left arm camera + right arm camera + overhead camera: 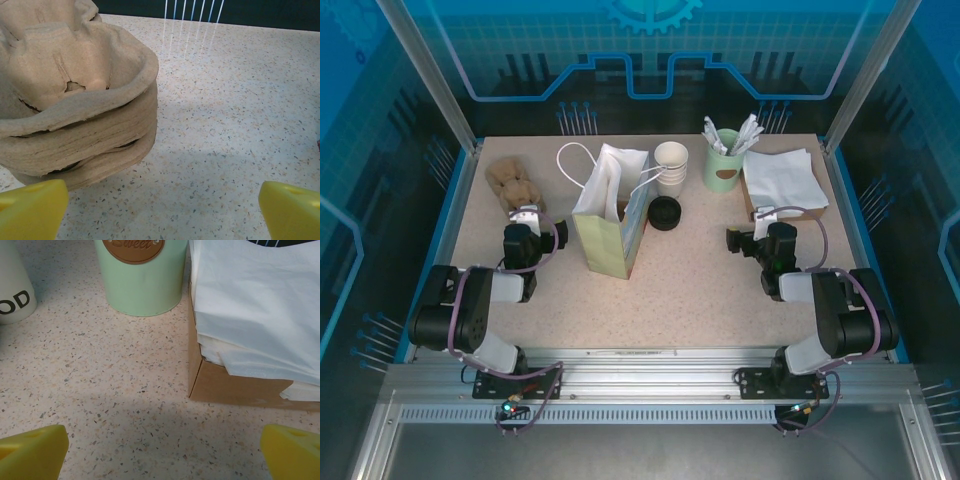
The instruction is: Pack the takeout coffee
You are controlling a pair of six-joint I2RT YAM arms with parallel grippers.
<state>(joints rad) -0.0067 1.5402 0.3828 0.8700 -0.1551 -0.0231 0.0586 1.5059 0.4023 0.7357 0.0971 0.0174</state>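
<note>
The takeout coffee is hidden or out of view. A pale green paper bag (610, 222) with white handles stands upright and open at the table's middle. My left gripper (542, 232) (163, 212) hovers low to the left of the bag, open, with bare tabletop between its yellow fingertips (32, 207). A stack of brown pulp cup carriers (75, 100) lies just ahead of it on the left. My right gripper (738, 240) (162, 452) sits to the right of the bag, open and holding nothing, facing the napkin box.
To the right of the bag stand a stack of lidless white cups (671, 165) and loose black lids (665, 212). A green cup (722, 165) (142, 275) holds sachets. A cardboard box (235, 385) of white napkins (782, 178) sits at the back right. The pulp carriers (512, 182) lie at the back left.
</note>
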